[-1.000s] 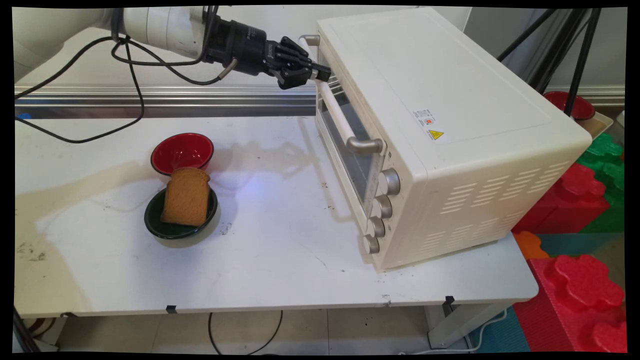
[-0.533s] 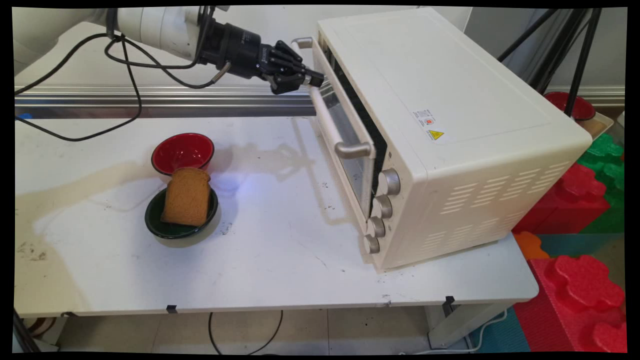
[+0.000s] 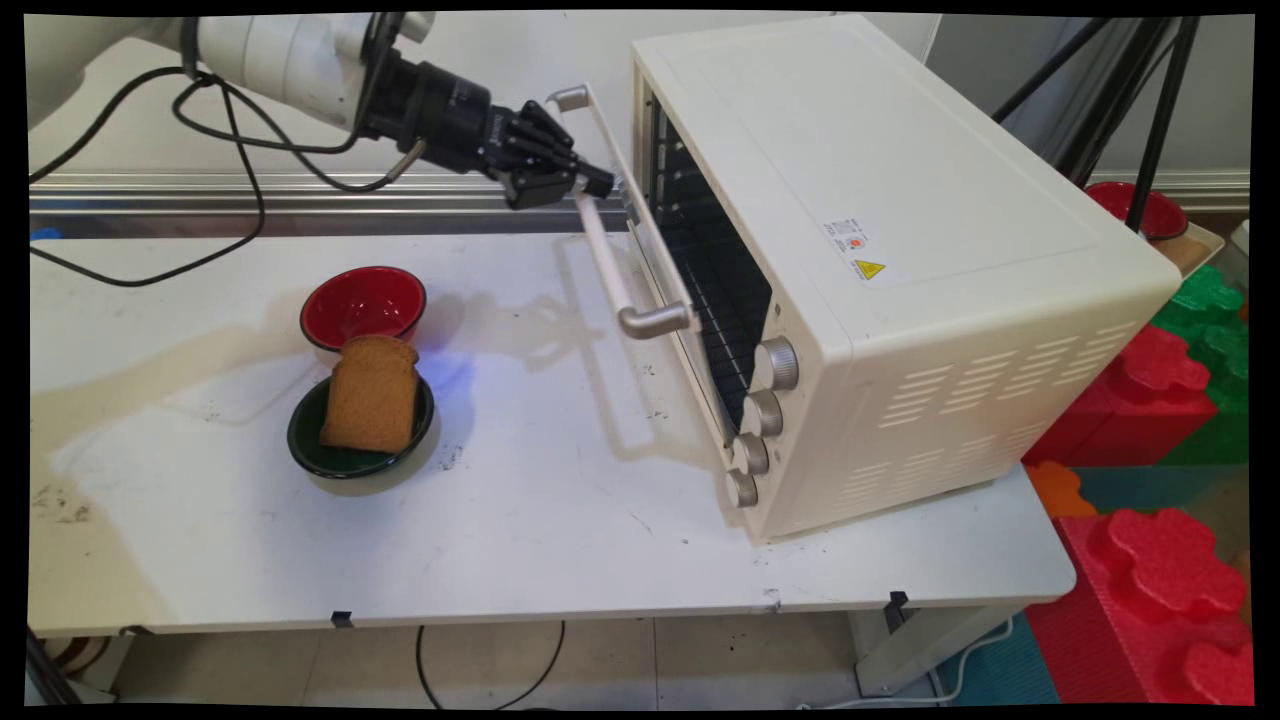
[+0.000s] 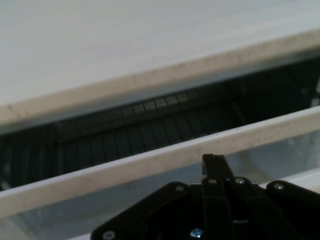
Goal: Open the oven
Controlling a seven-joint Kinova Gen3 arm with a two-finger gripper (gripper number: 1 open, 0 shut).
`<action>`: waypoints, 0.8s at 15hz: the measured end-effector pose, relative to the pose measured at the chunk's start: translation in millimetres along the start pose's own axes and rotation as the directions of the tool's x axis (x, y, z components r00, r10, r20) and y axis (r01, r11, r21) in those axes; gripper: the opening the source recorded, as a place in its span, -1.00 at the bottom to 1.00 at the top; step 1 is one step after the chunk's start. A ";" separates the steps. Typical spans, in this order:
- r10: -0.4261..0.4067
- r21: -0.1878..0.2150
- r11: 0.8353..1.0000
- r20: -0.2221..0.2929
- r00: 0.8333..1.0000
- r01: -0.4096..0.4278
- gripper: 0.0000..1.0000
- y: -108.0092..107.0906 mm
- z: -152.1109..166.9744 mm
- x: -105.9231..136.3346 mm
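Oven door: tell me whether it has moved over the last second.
Yes. The oven door has swung outward to the picture's left, away from the oven body, which has stayed put; the gripper, shut on the door handle, went with it.

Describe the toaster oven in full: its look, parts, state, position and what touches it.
The toaster oven is a cream-white box, metal by its look, standing on the white table at its right end. Its side is slotted with vents, and four silver knobs run down the front. Its glass door hangs partly open, showing a dark wire rack inside. The gripper is shut on the door's handle.
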 end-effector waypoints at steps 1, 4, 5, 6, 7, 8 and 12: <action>0.002 -0.002 1.000 0.009 1.000 -0.002 -1.00 1.3 -3.8 -2.2; 0.010 -0.013 1.000 0.048 0.999 -0.010 -1.00 6.4 -17.5 -12.5; 0.011 -0.016 1.000 0.056 0.998 -0.010 -1.00 7.5 -20.0 -15.0; 0.012 -0.020 1.000 0.068 0.998 -0.011 -1.00 9.2 -23.8 -18.9; 0.012 -0.021 1.000 0.076 0.997 -0.011 -1.00 10.3 -26.1 -21.6; 0.012 -0.024 1.000 0.089 0.996 -0.010 -1.00 12.2 -29.5 -26.0; -0.001 -0.031 1.000 0.136 0.991 0.005 -1.00 20.1 -36.8 -46.7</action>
